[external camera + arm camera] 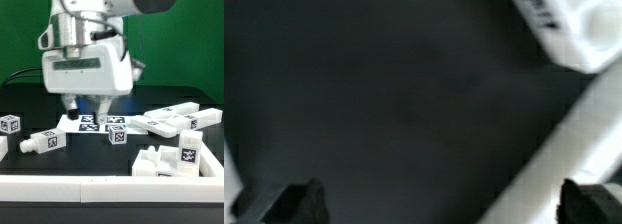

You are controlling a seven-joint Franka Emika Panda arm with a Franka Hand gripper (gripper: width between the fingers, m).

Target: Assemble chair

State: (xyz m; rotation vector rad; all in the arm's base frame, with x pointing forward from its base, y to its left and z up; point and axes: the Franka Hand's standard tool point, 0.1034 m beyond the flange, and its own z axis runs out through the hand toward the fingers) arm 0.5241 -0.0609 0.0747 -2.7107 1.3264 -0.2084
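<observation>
- The gripper (446,203) holds its fingertips (295,203) wide apart over the dark table (402,110).
- A blurred white chair part (566,35) (dark tag marks at one end) lies on the table.

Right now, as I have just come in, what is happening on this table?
The robot arm's gripper hangs open and empty, low over the bare black table. Loose on the black table lie white tagged pieces for the chair. A cube and a peg are at the exterior view's left. Flat slabs and a blocky piece are at its right. Nothing is gripped at this moment.
</observation>
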